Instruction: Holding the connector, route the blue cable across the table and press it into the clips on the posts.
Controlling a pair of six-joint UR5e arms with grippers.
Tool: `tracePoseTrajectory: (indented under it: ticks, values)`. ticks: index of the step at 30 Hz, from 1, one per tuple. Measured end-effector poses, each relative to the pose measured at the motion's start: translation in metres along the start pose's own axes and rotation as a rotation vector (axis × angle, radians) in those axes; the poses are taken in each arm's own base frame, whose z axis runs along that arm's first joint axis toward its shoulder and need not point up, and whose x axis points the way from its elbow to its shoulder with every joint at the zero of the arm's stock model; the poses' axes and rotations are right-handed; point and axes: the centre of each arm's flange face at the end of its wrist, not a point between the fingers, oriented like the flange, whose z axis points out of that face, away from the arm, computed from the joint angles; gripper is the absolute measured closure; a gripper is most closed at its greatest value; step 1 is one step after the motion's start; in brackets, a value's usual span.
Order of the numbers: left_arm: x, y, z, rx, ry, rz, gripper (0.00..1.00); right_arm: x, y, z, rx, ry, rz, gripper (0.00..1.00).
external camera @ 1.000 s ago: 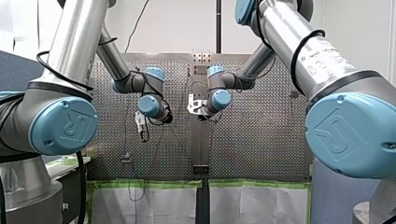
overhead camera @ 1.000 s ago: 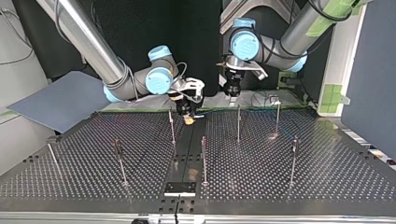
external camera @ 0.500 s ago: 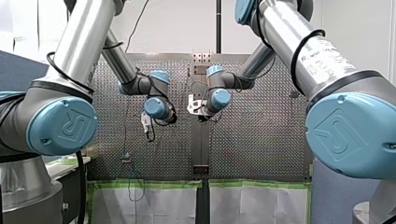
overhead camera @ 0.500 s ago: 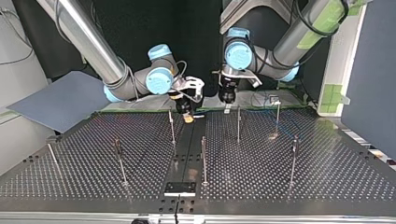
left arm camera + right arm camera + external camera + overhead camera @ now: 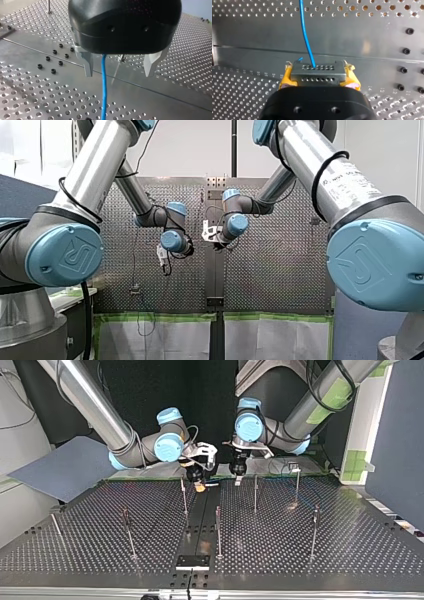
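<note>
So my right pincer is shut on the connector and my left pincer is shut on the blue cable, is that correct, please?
Not quite. The left pincer is open: the left wrist view shows its fingers apart, with the cable running between them untouched. The right pincer is indeed shut on the connector.

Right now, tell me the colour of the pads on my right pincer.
Yellow. The pads clamp the grey connector; the right wrist view shows them best.
</note>
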Motion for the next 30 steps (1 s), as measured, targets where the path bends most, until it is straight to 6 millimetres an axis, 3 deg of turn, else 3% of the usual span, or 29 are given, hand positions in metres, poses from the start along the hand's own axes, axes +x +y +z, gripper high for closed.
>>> tracePoseTrajectory:
  ticks: [4,5,7,8,9,10,12,13,15,16,18,26,30]
  values:
    - [-0.001,-0.001,0.001,0.003,-0.005,-0.004,0.00,0.000,0.000,0.000,0.001,0.000,0.000,1.00]
    - [-0.001,-0.002,0.001,0.003,-0.006,-0.005,0.07,0.000,0.000,0.000,0.001,0.000,0.000,1.00]
    - [-0.001,-0.002,0.001,0.004,-0.004,-0.005,0.07,0.000,0.000,0.000,0.002,0.000,0.001,1.00]
    - [-0.001,-0.002,0.001,0.004,-0.003,-0.006,0.35,0.000,0.000,0.000,0.002,0.000,0.001,1.00]
    - [-0.001,-0.002,0.001,0.003,-0.003,-0.006,0.43,0.000,0.000,0.000,0.002,0.000,0.001,1.00]
    - [-0.001,-0.002,0.001,0.002,-0.003,-0.006,0.43,0.000,0.000,0.000,0.002,0.000,0.001,1.00]
    - [-0.001,-0.001,0.001,-0.007,-0.006,-0.006,0.64,0.000,0.000,0.000,0.002,-0.001,0.001,1.00]
    - [-0.001,-0.001,0.001,-0.012,-0.007,-0.006,0.64,0.000,0.000,0.000,0.002,-0.001,0.000,1.00]
    - [-0.002,0.000,0.001,-0.022,-0.010,-0.007,0.83,0.000,0.000,0.000,0.003,-0.001,-0.001,1.00]
    - [-0.002,0.000,0.001,-0.024,-0.011,-0.007,0.83,0.000,-0.001,0.000,0.004,-0.002,-0.001,1.00]
    - [-0.002,0.001,0.000,-0.027,-0.010,-0.008,1.00,-0.001,-0.001,0.000,0.006,-0.002,-0.002,1.00]
    - [-0.003,-0.003,0.000,-0.009,0.007,-0.008,1.00,0.000,-0.005,-0.002,0.013,-0.001,-0.005,1.00]
    - [-0.005,-0.006,0.000,-0.009,0.020,0.004,1.00,0.011,-0.006,-0.007,0.015,0.012,-0.003,1.00]
